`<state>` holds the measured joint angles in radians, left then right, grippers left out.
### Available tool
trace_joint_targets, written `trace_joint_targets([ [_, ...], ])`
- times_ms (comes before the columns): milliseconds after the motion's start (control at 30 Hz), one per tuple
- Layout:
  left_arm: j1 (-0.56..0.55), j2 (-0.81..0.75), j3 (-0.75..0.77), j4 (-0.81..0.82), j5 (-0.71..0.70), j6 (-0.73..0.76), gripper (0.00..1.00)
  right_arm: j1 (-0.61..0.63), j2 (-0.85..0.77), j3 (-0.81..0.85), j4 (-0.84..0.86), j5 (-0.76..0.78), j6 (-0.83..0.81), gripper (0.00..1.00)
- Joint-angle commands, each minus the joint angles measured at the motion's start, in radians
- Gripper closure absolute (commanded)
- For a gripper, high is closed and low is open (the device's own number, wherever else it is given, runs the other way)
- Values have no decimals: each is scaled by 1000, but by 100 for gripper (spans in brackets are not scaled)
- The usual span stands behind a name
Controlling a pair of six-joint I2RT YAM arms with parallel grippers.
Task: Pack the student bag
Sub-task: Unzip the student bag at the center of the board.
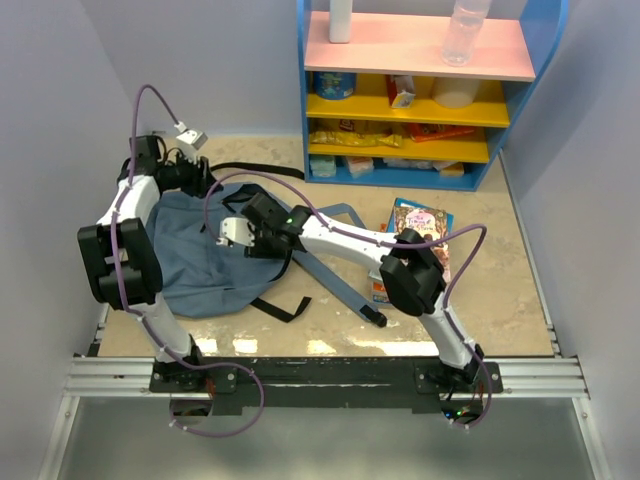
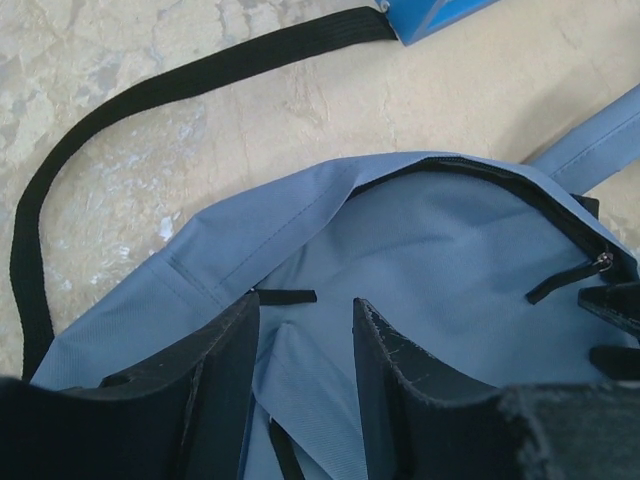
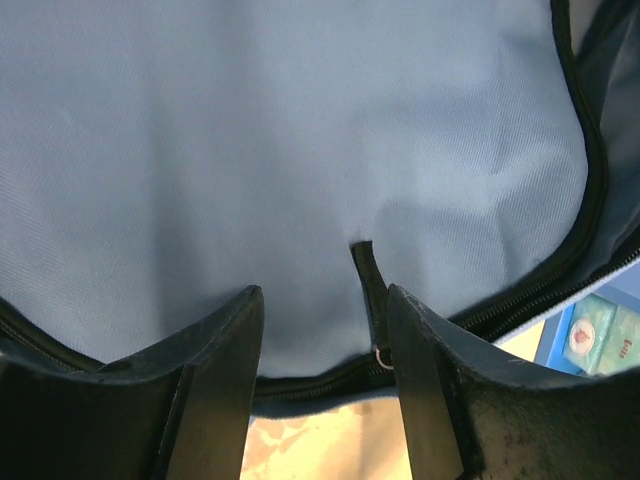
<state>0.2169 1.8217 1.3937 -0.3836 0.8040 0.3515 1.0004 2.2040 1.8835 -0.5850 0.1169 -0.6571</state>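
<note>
1. My L gripper (image 2: 305, 305): jaws apart, nothing between them. It hangs over the student bag (image 1: 200, 270) at its far end, close to the zip opening.
2. My L fingers (image 2: 225, 370) frame grey-blue cloth. Whether the tips touch the fabric, I can't tell.
3. My R gripper (image 3: 322, 295): also released, jaws wide, holding nothing. It's low over the bag's pale lining, right at the zip edge.
4. A black zip pull (image 3: 365, 280) lies in the gap, nearer one R finger (image 3: 430, 400) than the other. Not pinched.
5. The bag lies flat on the table (image 1: 500, 290), L-centre, between my two arms, w/ the opening gaping and the lining showing.
6. A thin black webbing strap (image 2: 150, 95) loops out over the tabletop beyond the bag's far end.
7. A padded shoulder strap (image 1: 335, 285) trails toward the near R side, partly under my R arm.
8. Colourful books (image 1: 425, 225) sit on the table R of the bag, apart from it.
9. A blue shelf unit (image 1: 545, 40) stands at the far edge w/ packets and bottles on it.
</note>
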Motion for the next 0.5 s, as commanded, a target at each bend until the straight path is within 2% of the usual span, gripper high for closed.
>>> trace_joint_targets([
  [0, 19, -42, -24, 9, 41, 20, 53, -22, 0, 58, -52, 41, -38, 44],
  [100, 19, -47, -42, 14, 44, 26, 53, -37, 32, 94, -61, 50, -45, 46],
  [467, 22, -42, -59, -5, 67, 58, 54, -62, 112, 118, -171, 1, -27, 63],
])
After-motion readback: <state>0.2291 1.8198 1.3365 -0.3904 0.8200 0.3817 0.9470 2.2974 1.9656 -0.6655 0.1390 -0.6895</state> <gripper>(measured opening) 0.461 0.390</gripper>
